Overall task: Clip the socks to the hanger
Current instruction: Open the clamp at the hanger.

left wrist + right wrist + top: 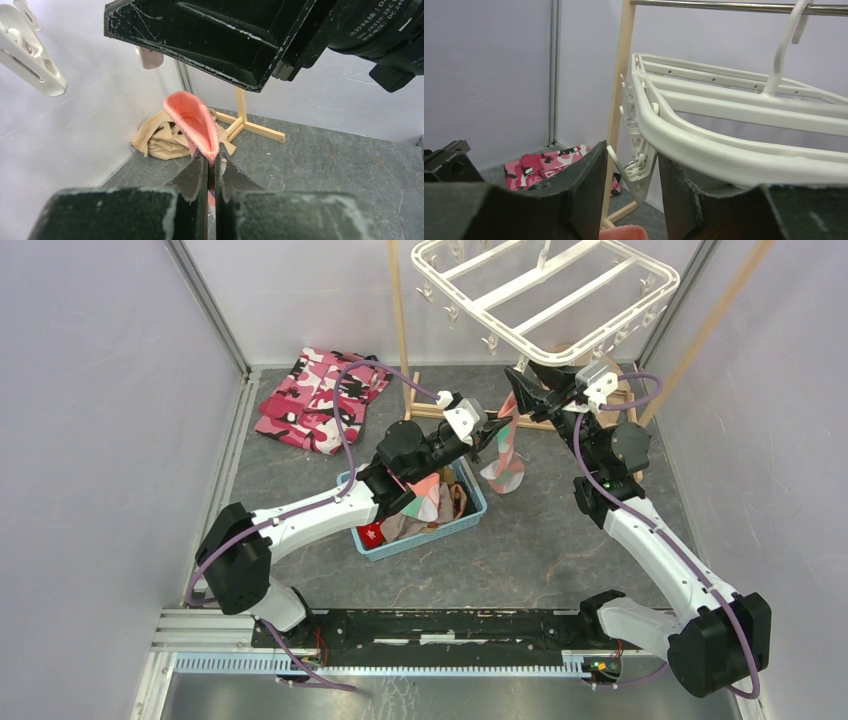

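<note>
My left gripper point(211, 161) is clamped on the edge of a salmon-pink sock point(192, 117). Its cuff stands up above my fingertips at the middle of the left wrist view. From above, this sock point(505, 455) hangs from the gripper at mid-frame, just right of the blue basket point(470, 520), where the other socks point(425, 505) lie heaped.

My right gripper point(631, 152) is raised at the near rim of the white hanger point(724, 150). Its jaws are parted, with one dangling clip peg point(639, 172) between them and a gap visible on the peg's left. The hanger's hook point(786, 45) goes up to a metal rod point(724, 6) along the top edge.

The only writing I can read is in the upper right corner of the left wrist view, on my right arm's black motor housing point(380, 25): Chinese characters, "DM-J4310-2EC", and a cut-off "DC 24".

A tan cloth point(160, 140) lies crumpled behind the sock, beside the wooden stand point(245, 125). The pink camouflage garment point(315, 400) is at the upper left of the top view.
</note>
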You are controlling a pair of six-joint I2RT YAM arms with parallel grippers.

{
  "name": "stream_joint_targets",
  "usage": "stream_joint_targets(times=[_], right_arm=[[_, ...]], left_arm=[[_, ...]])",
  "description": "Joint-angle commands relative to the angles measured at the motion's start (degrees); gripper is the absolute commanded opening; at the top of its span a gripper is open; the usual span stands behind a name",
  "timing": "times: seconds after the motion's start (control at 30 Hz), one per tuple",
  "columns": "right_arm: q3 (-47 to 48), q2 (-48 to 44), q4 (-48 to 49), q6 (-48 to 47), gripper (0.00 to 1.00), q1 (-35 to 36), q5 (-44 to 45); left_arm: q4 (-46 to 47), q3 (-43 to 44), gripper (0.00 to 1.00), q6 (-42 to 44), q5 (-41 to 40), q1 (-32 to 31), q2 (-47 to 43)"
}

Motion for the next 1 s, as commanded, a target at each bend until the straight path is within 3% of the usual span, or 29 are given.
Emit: stream_joint_targets(times=[0.0,0.23,0.37,0.43,0.97], right_arm=[[2.4,0.2,3.5,0.6,0.44,0.4,-0.6],[2.7,0.1,3.3,0.5,0.27,0.5,-1.2],[3.1,0.1,2.6,0.4,0.13,0.4,-1.4],[3.4,0.1,2.1,0.4,0.02,0.4,-1.6],[8.1,0.7,-7.6,5.8,0.00,0.4,1.3]], left_arm=[[2.8,0.4,0.02,-2.0,-0.5,0.2,-0.4],[2.8,0.5,0.02,-2.0,-0.5,0.2,-0.5],[2.6,0.3,0.02,-1.6,-1.1,0.3,-0.7],[2.4,0.1,0.02,-1.3,-1.3,0.5,-1.0],[2.8,0.4,0.02,1.4,5.0,7.6,-2.9]])
